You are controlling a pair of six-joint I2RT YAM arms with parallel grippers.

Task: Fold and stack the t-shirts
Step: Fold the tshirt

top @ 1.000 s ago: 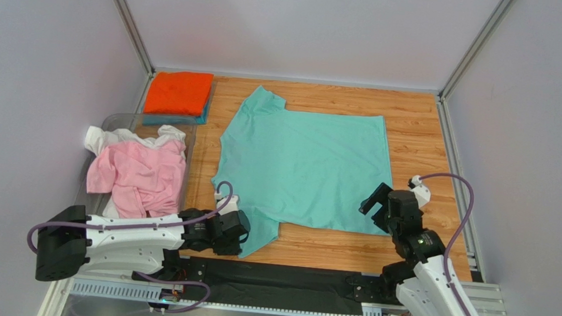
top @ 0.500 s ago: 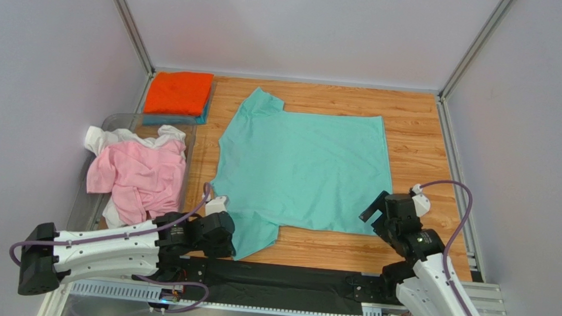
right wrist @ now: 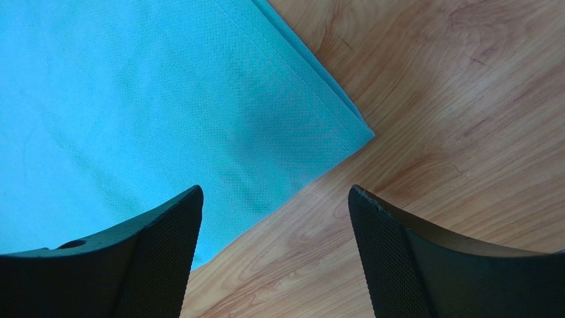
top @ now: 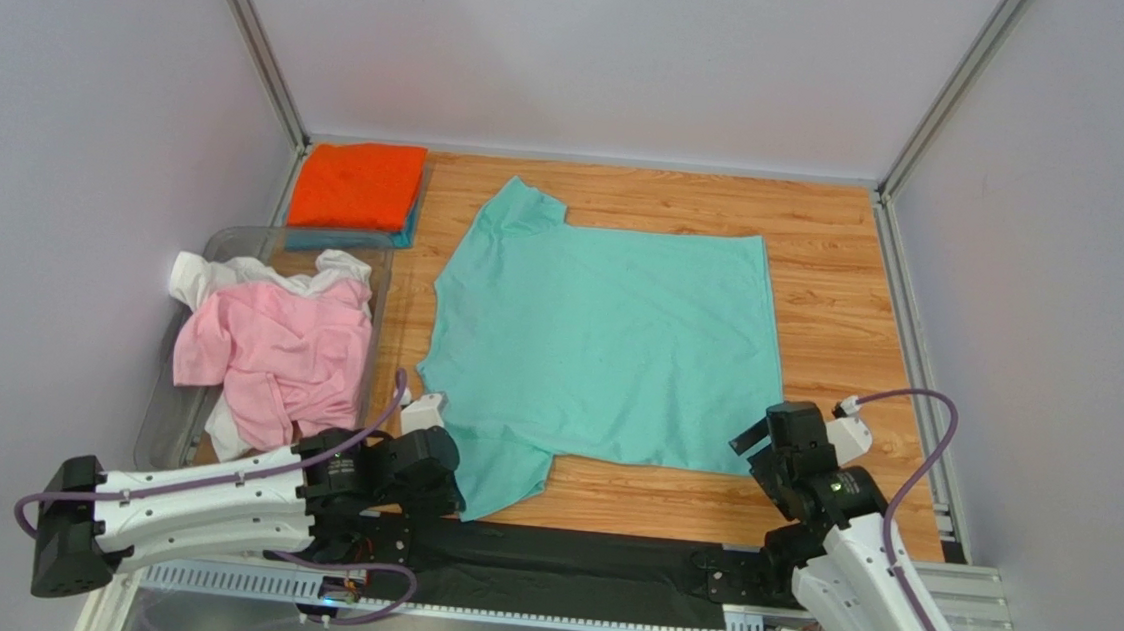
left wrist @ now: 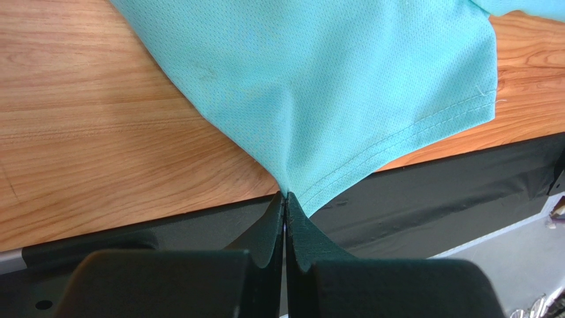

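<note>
The mint-green t-shirt (top: 604,334) lies flat on the table (top: 842,278), its near sleeve pinched in the closed left gripper (left wrist: 285,199), while the right gripper (right wrist: 275,192) hangs wide over the near hem corner, which it likely must clamp before both lift for the first fold.
</note>
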